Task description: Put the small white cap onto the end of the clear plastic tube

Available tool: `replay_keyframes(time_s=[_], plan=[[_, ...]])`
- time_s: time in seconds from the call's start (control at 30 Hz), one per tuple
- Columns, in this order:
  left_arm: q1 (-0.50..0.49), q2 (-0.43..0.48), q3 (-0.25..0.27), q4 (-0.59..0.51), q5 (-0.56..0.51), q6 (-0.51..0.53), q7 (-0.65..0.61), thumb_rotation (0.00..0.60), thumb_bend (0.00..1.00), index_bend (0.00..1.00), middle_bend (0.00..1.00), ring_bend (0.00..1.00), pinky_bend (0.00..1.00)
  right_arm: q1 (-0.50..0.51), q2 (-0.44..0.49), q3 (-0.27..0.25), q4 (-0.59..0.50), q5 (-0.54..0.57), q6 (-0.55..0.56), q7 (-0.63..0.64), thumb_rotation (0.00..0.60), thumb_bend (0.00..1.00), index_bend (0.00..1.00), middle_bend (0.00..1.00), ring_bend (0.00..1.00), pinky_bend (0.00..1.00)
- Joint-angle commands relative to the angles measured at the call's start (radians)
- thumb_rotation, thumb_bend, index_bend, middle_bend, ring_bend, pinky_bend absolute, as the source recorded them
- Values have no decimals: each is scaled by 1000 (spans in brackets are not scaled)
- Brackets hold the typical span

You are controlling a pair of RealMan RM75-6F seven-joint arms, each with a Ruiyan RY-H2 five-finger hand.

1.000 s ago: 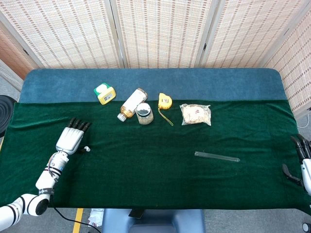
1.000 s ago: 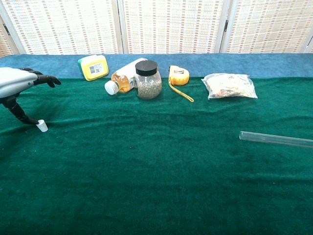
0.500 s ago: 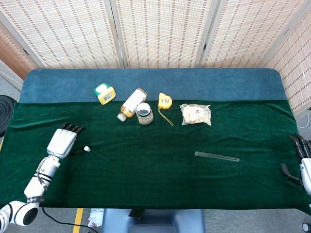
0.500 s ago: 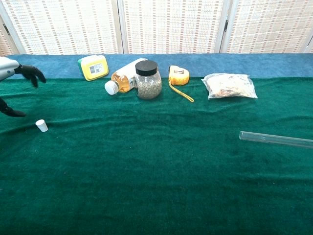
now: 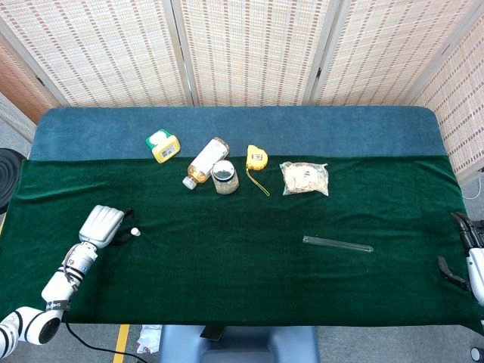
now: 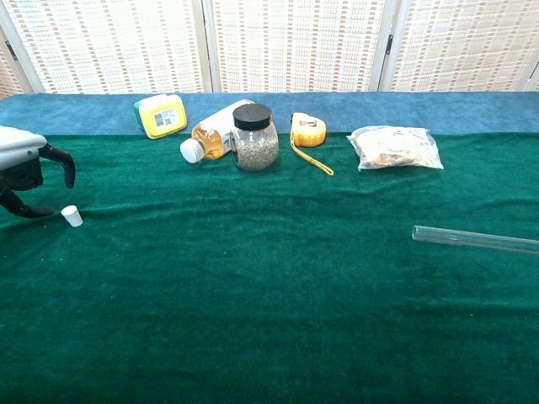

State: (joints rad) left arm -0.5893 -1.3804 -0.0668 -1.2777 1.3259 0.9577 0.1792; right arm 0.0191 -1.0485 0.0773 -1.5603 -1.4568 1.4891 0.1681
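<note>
The small white plastic cap [image 6: 72,216] stands on the green cloth just right of the empty left hand [image 6: 25,172], fingers curled downward, far from the clear plastic tube [image 5: 337,243] lying crosswise nearer the right hand [image 5: 467,253], whose grip I cannot tell.

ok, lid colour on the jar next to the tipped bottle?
Black lid on the clear jar; chest view shows it best.

My two views are bright and evenly lit, both sharp; soft small shadows hug things on the worktop [image 5: 249,257], with no glare.
</note>
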Motion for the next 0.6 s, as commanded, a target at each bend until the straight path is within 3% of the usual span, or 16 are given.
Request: replay_keyframes(time_s=[0.03,0.6], plan=[[-5,-5,2,7,-7,-18,-10,600,334,436,1000,885,844,1,0,0,-1,1,-2,-3,600,450,0,113,180,0],[-8,-32,5,38,-24,-47,-31,600,335,474,1000,884,844,5,-1,3,0,10,-13,-7,600,450,0,120,186,0]])
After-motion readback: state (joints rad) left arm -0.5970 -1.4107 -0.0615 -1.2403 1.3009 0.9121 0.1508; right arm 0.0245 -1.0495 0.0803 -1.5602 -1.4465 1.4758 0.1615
